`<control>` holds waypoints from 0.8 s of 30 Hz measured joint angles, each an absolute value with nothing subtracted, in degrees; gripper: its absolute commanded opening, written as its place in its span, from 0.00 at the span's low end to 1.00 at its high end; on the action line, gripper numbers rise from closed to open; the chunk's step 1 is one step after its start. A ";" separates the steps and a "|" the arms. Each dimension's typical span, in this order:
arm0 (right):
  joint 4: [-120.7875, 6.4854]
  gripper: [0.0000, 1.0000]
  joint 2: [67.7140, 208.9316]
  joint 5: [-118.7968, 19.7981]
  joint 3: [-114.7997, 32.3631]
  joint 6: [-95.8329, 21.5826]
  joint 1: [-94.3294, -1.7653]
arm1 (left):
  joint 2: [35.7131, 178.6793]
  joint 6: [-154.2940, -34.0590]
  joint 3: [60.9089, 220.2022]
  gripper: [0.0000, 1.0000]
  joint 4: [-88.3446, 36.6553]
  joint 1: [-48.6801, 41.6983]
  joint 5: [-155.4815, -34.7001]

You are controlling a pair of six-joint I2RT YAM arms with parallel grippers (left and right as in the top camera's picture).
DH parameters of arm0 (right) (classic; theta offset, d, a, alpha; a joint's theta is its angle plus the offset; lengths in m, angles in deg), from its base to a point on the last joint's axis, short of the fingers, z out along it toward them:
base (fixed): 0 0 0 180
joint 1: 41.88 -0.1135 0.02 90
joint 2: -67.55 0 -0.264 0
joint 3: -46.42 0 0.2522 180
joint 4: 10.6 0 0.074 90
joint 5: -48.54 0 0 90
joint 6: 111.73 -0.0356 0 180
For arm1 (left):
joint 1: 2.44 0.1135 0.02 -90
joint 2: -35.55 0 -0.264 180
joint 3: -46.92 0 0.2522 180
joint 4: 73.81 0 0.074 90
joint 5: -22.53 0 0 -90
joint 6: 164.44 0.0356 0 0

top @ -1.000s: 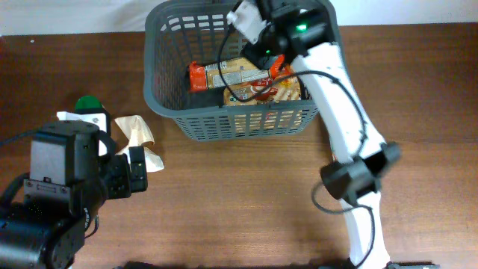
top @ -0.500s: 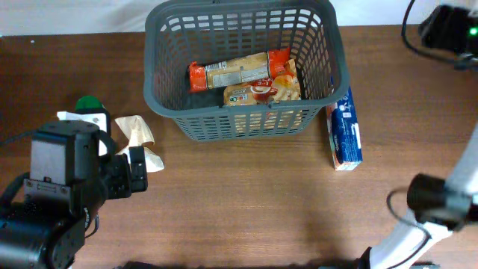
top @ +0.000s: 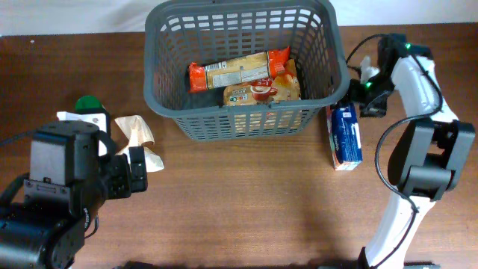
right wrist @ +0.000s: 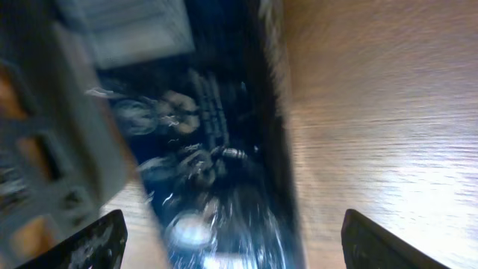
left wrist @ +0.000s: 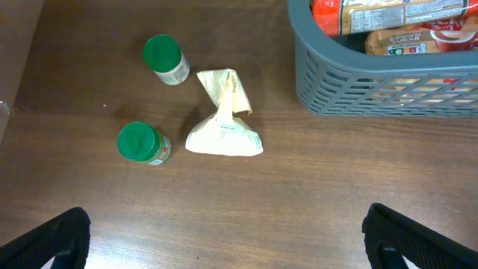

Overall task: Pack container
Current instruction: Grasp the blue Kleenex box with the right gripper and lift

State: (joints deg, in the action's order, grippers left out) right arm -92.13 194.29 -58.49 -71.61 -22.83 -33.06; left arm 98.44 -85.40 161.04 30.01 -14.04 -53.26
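Observation:
The dark grey basket (top: 173, 112) stands at the back middle of the table and holds an orange snack pack (top: 237, 69) and a second snack bag (top: 261, 91). Its corner also shows in the left wrist view (left wrist: 358, 90). A blue box (top: 345, 137) lies on the table right of the basket; it fills the blurred right wrist view (right wrist: 216, 149). My right gripper (top: 364, 88) is open, just above the box's far end. My left gripper (left wrist: 228, 239) is open and empty over bare table, near a cream pouch (left wrist: 222, 119) and two green-lidded jars (left wrist: 144, 143) (left wrist: 165, 60).
The cream pouch (top: 142, 142) and one green-lidded jar (top: 89, 104) lie left of the basket in the overhead view, partly hidden by the left arm. The basket's right wall (right wrist: 52, 149) stands close beside the blue box. A pale wall runs along the table's back edge.
The right arm left the basket, swung out to the right, then came down over the blue box beside the basket. The left arm has not moved.

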 measured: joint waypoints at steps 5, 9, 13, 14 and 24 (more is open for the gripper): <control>-87.85 0.04 194.31 -60.22 -63.94 -23.05 -33.44 | 98.44 -85.40 161.04 0.99 29.99 -14.04 -53.26; -89.16 0.04 193.92 -60.88 -65.53 -24.99 -32.15 | 98.44 -85.40 161.04 0.99 29.99 -14.04 -53.26; -94.06 0.04 191.23 -60.96 -77.97 -26.13 -28.30 | 98.44 -85.40 161.04 0.99 29.99 -14.04 -53.26; -95.19 0.04 189.22 -60.99 -83.26 -26.28 -27.23 | 98.44 -85.40 161.04 0.99 29.99 -14.04 -53.28; -98.58 0.04 166.29 -62.49 -115.04 -14.15 -46.73 | 98.44 -85.40 161.04 0.99 29.99 -14.04 -53.26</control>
